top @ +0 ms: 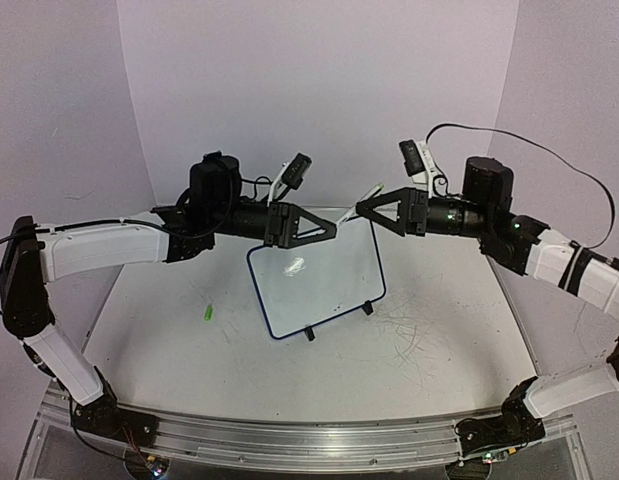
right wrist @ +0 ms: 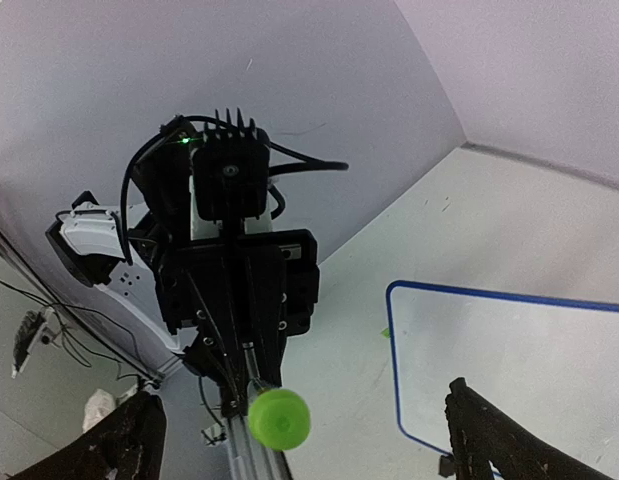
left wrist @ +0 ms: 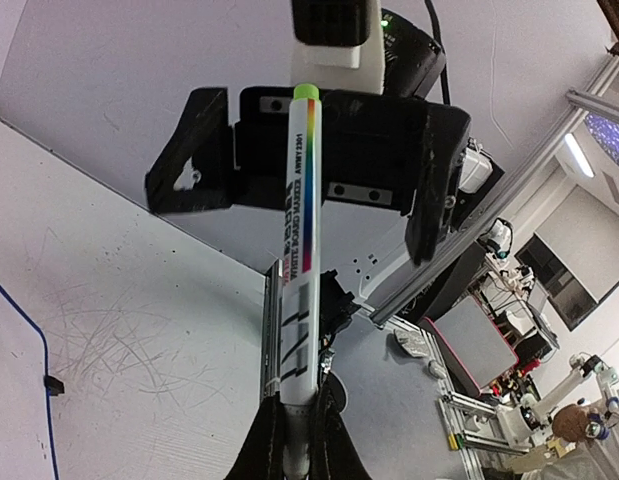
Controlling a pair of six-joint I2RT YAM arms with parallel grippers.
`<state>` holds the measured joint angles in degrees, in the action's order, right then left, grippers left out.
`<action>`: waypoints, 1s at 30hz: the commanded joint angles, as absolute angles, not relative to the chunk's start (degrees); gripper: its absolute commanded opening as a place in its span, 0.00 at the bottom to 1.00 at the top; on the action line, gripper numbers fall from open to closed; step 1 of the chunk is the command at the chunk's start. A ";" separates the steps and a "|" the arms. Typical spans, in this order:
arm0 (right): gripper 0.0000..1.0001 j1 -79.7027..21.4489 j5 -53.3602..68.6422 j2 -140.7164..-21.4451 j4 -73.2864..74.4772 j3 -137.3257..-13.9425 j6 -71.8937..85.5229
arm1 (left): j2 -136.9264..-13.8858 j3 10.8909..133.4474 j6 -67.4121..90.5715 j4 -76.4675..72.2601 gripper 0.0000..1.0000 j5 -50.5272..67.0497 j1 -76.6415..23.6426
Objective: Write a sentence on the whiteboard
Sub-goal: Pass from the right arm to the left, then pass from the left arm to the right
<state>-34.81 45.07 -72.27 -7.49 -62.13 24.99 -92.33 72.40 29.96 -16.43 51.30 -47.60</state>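
Note:
The whiteboard, white with a thin blue rim and two black feet, lies on the table under both grippers; its corner also shows in the right wrist view. No sentence shows on it, only a pale smudge. My left gripper is shut on a white marker printed with black and coloured markings. The marker's round green end points at my right gripper. That gripper is open, its fingers standing wide on either side of the green end without touching it.
A small green cap lies on the scuffed tabletop left of the board. Purple walls close in the back and both sides. An aluminium rail runs along the near edge by the arm bases.

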 commanded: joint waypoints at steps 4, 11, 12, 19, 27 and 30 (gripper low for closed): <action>0.98 -34.48 45.45 -71.78 7.11 -70.08 9.53 | -95.82 82.91 14.68 3.95 0.00 54.66 -47.48; 0.96 -34.57 51.91 -73.48 7.17 -69.68 9.91 | -94.63 83.61 13.29 5.63 0.00 55.53 -47.46; 0.95 -34.59 52.35 -73.25 5.73 -69.04 11.15 | -94.31 83.46 13.04 5.60 0.00 55.57 -47.46; 0.75 -35.17 58.57 -73.89 -9.65 -63.55 22.45 | -92.84 82.91 12.39 4.80 0.00 55.02 -47.72; 0.46 -35.93 59.43 -75.51 -16.41 -62.35 28.30 | -92.73 83.06 12.76 3.65 0.00 55.63 -47.99; 0.40 -36.49 59.99 -76.79 -16.61 -62.69 28.39 | -92.35 82.96 13.20 2.95 0.00 55.67 -48.08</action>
<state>-35.42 57.43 -75.39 -10.56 -62.46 25.96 -95.06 80.93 13.40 4.93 55.11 -47.73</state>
